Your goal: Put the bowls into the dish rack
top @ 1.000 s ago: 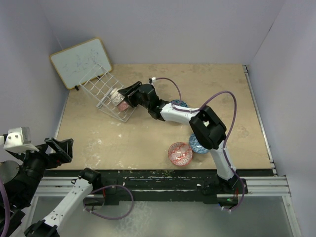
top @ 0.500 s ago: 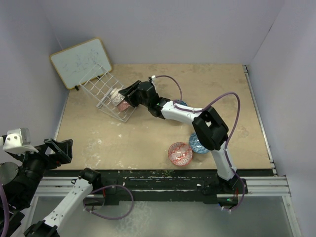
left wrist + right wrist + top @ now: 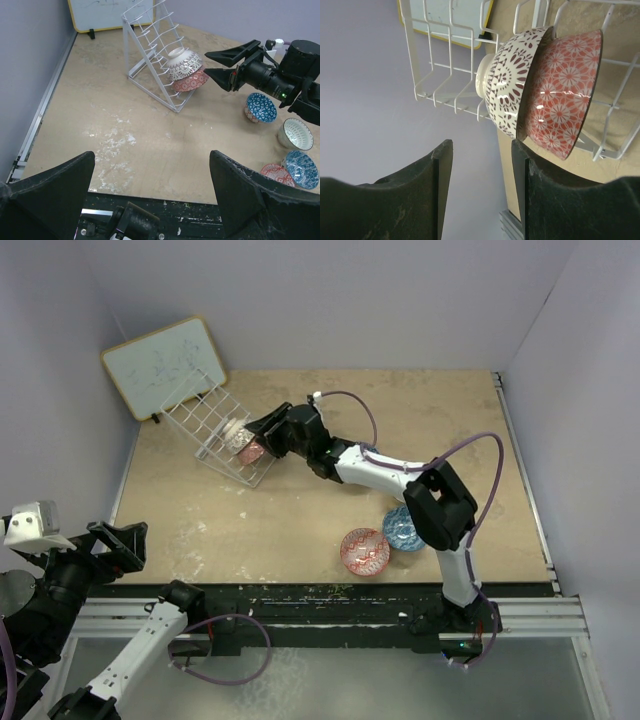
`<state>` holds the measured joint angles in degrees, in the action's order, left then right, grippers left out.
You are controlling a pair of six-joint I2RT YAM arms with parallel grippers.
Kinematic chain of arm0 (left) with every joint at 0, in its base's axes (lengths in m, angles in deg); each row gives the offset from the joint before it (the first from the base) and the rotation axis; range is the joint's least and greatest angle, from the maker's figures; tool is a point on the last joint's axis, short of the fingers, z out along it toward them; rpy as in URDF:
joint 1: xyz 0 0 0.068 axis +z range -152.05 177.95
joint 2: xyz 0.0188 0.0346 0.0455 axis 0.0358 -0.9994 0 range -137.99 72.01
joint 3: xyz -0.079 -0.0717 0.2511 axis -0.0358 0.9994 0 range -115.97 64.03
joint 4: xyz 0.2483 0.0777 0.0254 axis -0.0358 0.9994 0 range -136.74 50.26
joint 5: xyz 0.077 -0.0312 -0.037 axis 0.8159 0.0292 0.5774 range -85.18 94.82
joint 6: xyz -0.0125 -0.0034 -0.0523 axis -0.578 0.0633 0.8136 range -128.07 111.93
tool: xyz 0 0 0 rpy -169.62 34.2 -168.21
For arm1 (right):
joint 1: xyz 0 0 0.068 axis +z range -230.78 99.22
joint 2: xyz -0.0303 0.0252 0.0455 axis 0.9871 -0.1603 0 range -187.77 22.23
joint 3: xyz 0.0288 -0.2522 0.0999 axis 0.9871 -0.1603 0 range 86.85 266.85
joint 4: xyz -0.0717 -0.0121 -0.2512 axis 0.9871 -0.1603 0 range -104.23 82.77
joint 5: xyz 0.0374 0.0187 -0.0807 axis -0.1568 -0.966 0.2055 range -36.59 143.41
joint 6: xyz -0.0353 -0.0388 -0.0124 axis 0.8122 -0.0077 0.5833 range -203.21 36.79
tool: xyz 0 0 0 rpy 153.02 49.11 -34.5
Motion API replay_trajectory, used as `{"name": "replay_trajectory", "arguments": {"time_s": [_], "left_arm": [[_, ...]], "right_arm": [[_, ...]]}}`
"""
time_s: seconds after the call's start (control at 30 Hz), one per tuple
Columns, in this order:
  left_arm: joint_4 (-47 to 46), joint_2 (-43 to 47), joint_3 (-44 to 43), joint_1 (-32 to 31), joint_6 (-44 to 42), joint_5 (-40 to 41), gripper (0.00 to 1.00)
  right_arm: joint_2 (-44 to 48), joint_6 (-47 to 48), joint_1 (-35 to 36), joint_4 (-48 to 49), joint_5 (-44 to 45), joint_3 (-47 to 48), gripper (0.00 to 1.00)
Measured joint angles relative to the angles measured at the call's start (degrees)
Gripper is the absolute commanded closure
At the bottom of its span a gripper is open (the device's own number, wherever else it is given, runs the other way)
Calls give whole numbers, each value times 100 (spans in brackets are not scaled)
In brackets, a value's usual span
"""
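Note:
The white wire dish rack stands tilted at the back left. It holds a cream bowl with a brown pattern and a red bowl nested against it, both on edge. My right gripper is open and empty, its tips just short of those two bowls. On the table lie a red bowl, a blue bowl, another blue bowl and a cream-white bowl. My left gripper is open and empty over the near left edge.
A wood-framed whiteboard leans against the back left wall behind the rack. The right arm stretches across the middle of the table above the loose bowls. Grey walls close in the left, back and right sides.
The right arm's elbow has swung right and nearer, uncovering more of the blue bowl beside the red one. Its gripper stays open at the rack. The left arm barely moved.

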<state>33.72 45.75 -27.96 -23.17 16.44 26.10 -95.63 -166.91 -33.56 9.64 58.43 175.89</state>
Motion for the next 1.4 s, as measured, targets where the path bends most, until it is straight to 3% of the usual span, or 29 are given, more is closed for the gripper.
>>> {"name": "replay_trajectory", "arguments": {"time_s": [0.3,0.57,0.67,0.77,0.8,1.07,1.27,1.4], "left_arm": [[-7,0,2,0,-2,0,1],[-28,0,0,0,-4,-4,1],[-39,0,0,0,-4,-2,1],[-72,0,0,0,-9,-2,1],[-74,-2,0,0,-9,-2,1],[-205,-2,11,0,-9,-22,1],[-293,-2,94,0,-7,-107,1],[-280,-2,92,0,-4,-116,1]], "right_arm": [[728,568,-2,-354,7,-553,40],[1886,2527,-13,-1963,638,-590,28],[2277,3220,-26,-2680,920,-601,20],[2717,3786,-37,-3451,1123,-778,1],[2837,3884,-37,-3663,1189,-863,0],[3834,4059,348,-5357,1366,-1974,1],[3748,3491,1784,-6067,1392,-2096,15],[3486,3287,2103,-6072,1331,-2420,31]]}}
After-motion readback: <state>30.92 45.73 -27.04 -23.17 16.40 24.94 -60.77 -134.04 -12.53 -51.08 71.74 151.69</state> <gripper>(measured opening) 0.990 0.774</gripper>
